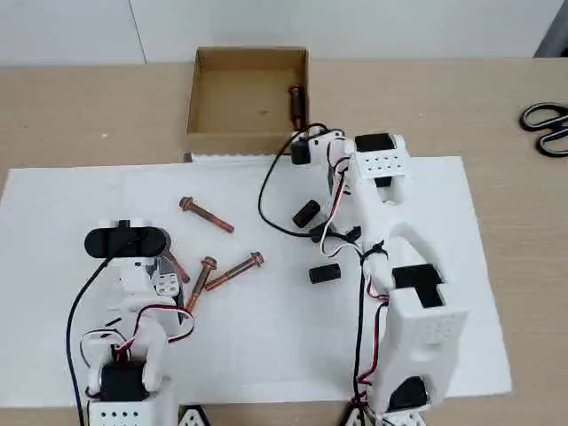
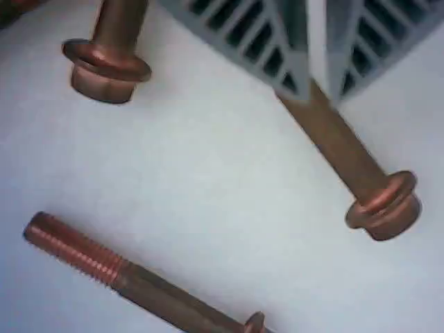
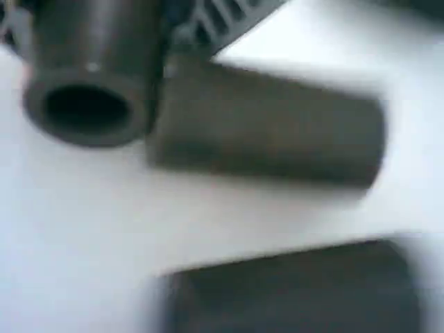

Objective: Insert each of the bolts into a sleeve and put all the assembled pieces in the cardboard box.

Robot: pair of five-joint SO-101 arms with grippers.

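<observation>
Toward the near left corner of the wooden desk (image 1: 71,106), on a white paper sheet (image 1: 89,204), the left gripper (image 2: 313,78) stood narrow. Its grey ribbed fingers (image 2: 263,41) were just above the smooth shank of a copper-coloured flanged bolt (image 2: 361,180) lying flat. A second bolt (image 1: 206,215), a third bolt (image 1: 235,271) and a fourth bolt (image 1: 201,282) lay loose nearby, with threaded tips. Over the sheet's middle the right gripper (image 1: 337,226) hung among matte black cylindrical sleeves; its state could not be determined. One sleeve (image 1: 306,213) lay on the far side of it and another sleeve (image 1: 325,273) on the near side. At the far edge, the cardboard box (image 1: 202,89) held one assembled piece (image 1: 297,105) along its right wall. Scissors (image 1: 546,127) lay at the right edge.
</observation>
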